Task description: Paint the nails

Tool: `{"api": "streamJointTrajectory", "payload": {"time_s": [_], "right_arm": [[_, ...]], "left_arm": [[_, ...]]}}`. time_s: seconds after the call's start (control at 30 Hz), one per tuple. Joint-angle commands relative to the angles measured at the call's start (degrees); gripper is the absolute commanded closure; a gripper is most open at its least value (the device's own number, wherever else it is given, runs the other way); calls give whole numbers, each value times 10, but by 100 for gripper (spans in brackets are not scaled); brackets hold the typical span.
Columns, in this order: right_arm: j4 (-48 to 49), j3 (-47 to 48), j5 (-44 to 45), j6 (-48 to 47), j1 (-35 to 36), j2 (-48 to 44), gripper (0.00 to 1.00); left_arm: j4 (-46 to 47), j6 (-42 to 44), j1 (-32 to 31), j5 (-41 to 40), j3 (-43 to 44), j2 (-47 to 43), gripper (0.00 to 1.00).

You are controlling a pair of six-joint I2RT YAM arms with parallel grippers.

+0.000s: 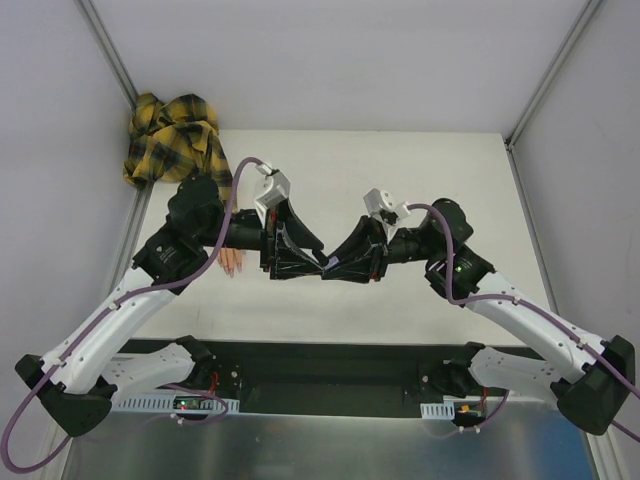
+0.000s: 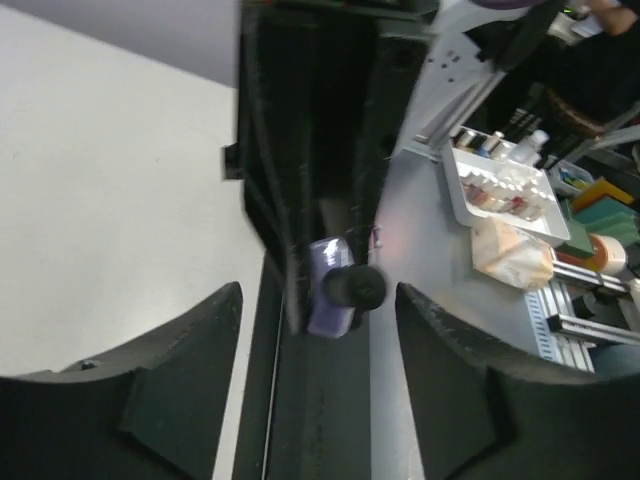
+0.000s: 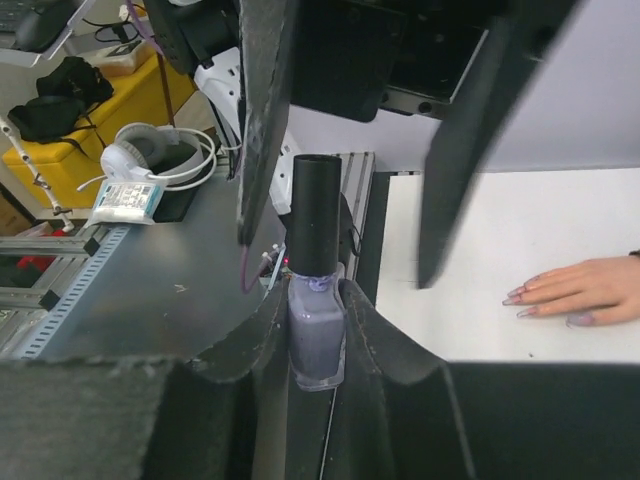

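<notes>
Now, capped bottle [image 3: 316,340] of lilac polish tight between right jaws; left jaws wide apart around cap [image 3: 315,215].

Nail-polish bottle [image 3: 316,345]: lilac glass with a glossy black cap [image 3: 315,215]. Fake hand [image 3: 590,288]: flesh-coloured; nails [image 3: 527,312] purplish-pink. Sleeve [image 1: 172,135]: yellow-and-black plaid. Table [image 1: 420,170]: plain white. Left gripper [image 2: 318,300] and right gripper [image 3: 316,300]: black with white camera mounts. Arm links [image 1: 110,325]: white, with black joints and purple cables [image 1: 520,298]. Front bench [image 1: 330,445]: grey metal.
</notes>
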Motion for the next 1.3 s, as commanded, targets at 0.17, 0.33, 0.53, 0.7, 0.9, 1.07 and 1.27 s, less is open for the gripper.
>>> {"api": "streamJointTrajectory", "payload": {"time_s": [0.17,0.33,0.53,0.7,0.9,1.07,1.27], "right_arm": [[-125,53,78,-148,8,-21,100],[-133,54,210,-160,27,-25,100],[-128,66,365,-166,70,-15,100],[-123,65,454,-168,87,-16,100],[-124,66,471,-170,90,-10,100],[-115,60,479,-179,97,-14,100],[-108,49,429,-190,94,-22,100]], "left_arm": [[-25,-69,24,-186,31,-41,15],[-33,-124,24,-303,27,-50,17],[-33,-137,8,-366,19,-41,23],[-34,-115,-27,-417,28,-17,28],[-37,-100,-67,-450,40,16,44],[-38,-97,-72,-460,45,38,64],[-33,-82,-72,-418,52,49,100]]}}
